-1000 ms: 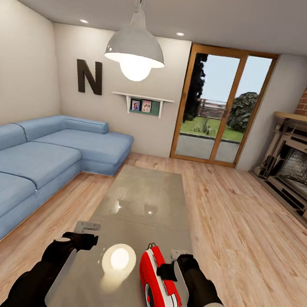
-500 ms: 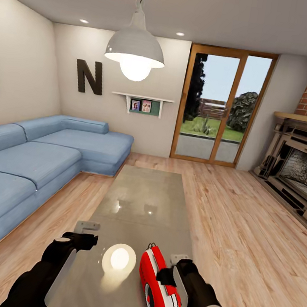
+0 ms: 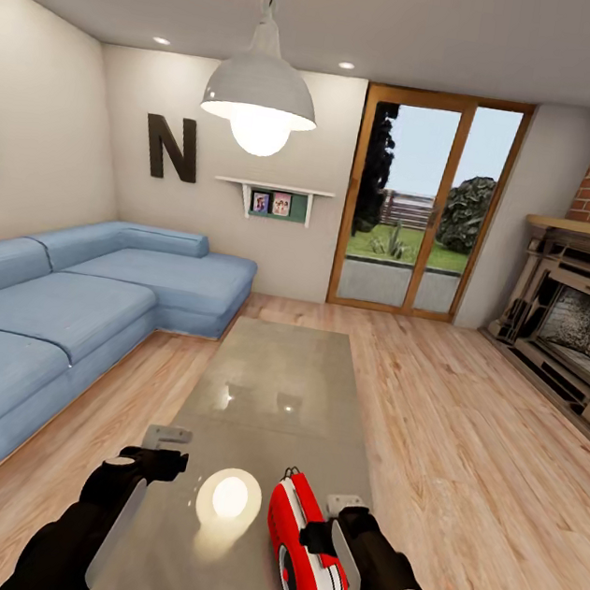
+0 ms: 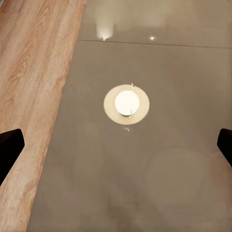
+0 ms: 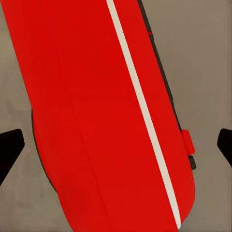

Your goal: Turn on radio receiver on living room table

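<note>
Your radio receiver (image 3: 308, 557) stands at the near end of the table (image 3: 272, 386), toward its right edge, red with a white side panel and a round dial facing you, its thin wire handle at the far tip. Your right tool (image 3: 327, 523) hangs directly above it, just at the radio's right flank; in the right wrist view the red shell with its white stripe (image 5: 145, 121) runs between the two dark fingertips (image 5: 10, 145), which stand spread wide at either edge, so that tool is released and grips nothing. Whether it touches the radio you cannot tell from the head view. Your left tool (image 3: 164, 446) hovers over the left edge of the table, well apart from the radio; its wrist view looks down on the glossy grey top (image 4: 159, 183) and a strip of wood floor (image 4: 34, 72), with both fingertips (image 4: 9, 150) far apart, so it too is released. Between your two arms the table mirrors the pendant lamp (image 3: 261, 101) as a bright disc (image 3: 229, 497). Beyond lie the blue corner sofa (image 3: 57, 307) on your left, the dark "N" letter (image 3: 172, 148) on the wall, the glass door (image 3: 428, 211) ahead and the brick fireplace (image 3: 580, 319) on your right.
</note>
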Controlling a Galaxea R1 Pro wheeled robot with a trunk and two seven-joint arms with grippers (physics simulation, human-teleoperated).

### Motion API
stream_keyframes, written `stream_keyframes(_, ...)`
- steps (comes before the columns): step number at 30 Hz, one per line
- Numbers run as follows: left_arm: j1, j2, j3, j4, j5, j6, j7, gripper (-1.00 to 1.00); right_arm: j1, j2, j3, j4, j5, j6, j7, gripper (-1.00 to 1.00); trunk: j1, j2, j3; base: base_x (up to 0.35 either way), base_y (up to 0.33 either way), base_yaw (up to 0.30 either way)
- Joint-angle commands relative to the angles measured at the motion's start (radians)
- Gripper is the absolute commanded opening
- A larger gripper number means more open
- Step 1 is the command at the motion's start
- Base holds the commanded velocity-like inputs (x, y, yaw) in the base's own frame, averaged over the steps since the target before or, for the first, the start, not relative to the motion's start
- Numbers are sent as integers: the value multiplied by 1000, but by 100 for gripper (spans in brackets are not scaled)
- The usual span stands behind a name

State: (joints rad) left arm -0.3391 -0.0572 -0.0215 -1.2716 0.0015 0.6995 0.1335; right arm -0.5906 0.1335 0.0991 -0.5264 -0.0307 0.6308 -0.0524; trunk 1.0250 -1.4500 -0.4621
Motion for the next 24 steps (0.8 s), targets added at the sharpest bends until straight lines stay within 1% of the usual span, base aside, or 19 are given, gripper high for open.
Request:
stream_keyframes(1, 0, 0, 0, 0, 0, 0, 0, 100, 0, 0, 0, 1, 0, -1, 0, 100, 0, 0, 0, 0, 0, 0)
stream_keyframes(20, 0, 0, 0, 0, 0, 0, 0, 100, 0, 0, 1, 3, -1, -5, 0, 100, 0, 0, 0, 0, 0, 0)
stream_keyframes(21, 0, 0, 0, 1, 0, 0, 0, 100, 0, 1, 1, 3, -1, -5, 0, -100, 0, 0, 0, 0, 0, 0)
stream_keyframes(24, 0, 0, 0, 0, 0, 0, 0, 100, 0, 1, 1, 3, -1, -5, 0, -100, 0, 0, 0, 0, 0, 0)
